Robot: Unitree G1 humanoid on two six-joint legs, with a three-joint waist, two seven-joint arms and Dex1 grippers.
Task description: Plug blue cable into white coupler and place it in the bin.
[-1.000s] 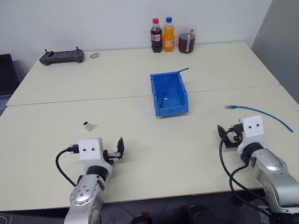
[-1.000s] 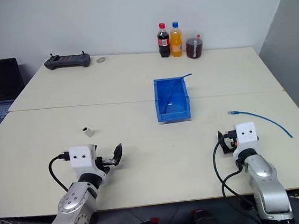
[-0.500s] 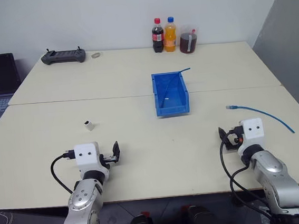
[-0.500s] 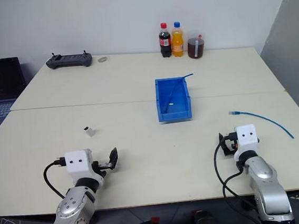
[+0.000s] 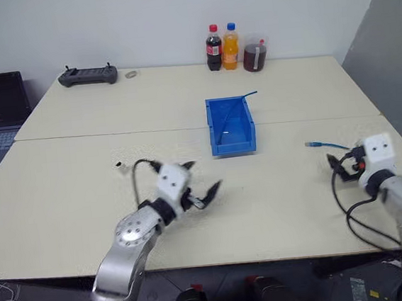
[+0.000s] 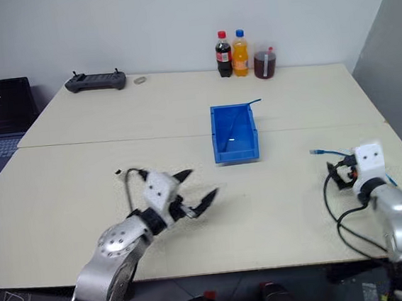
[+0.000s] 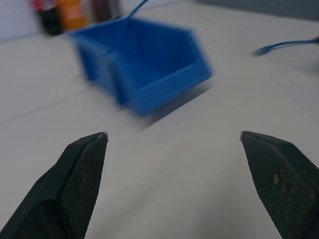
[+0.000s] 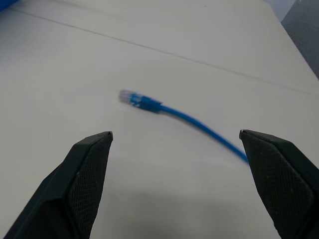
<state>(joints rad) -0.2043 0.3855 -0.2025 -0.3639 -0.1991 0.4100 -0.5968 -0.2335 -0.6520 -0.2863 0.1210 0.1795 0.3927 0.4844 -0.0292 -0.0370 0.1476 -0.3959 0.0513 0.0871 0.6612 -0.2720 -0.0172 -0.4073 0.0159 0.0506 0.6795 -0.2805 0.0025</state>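
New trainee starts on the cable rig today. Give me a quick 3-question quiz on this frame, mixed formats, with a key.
1. True or false: the right gripper is already shut on the blue cable.
2. Multiple choice: where is the white coupler?
A) inside the bin
B) on the table, on the robot's left side
C) between the left gripper's fingers
3. Fill in: a second thin blue cable leans out of the ____.

Key
1. False. Its jaws stand wide open, with the cable's plug end lying on the table ahead of them.
2. B. The left gripper is open and faces the bin.
3. bin
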